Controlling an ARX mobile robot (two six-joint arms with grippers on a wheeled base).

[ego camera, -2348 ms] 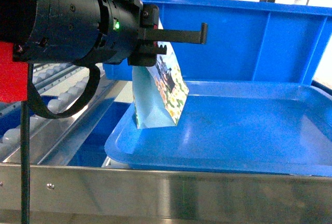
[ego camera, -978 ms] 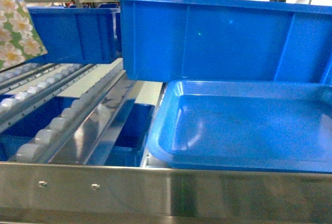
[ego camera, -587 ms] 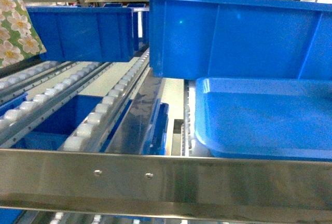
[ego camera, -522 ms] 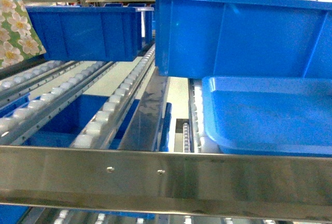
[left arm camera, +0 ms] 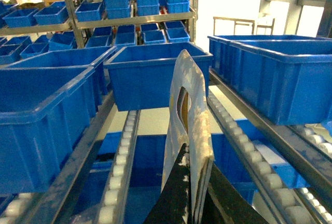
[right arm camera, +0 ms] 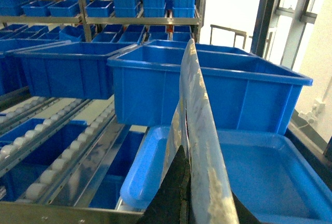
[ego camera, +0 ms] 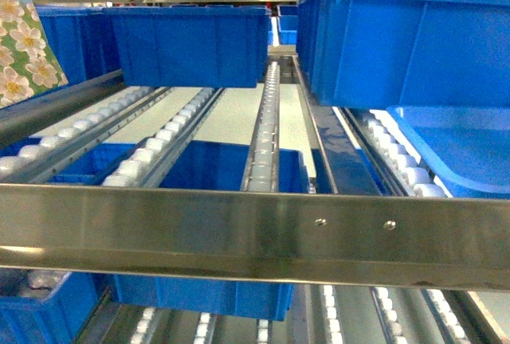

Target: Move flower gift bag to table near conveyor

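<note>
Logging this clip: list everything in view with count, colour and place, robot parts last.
floral paper gift bag: one, white flowers on green, left edge of head view; edge-on in left wrist view
pale flat bag: one, silvery edge, right wrist view
blue plastic bins: many, on lanes and back shelves
shallow blue plastic tray: one, right lane
steel roller conveyor: several lanes, white rollers
left gripper: black, shut on gift bag
right gripper: black, shut on pale bag

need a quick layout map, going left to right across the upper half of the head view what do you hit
flower gift bag → middle blue bin → centre roller lane → large blue bin
</note>
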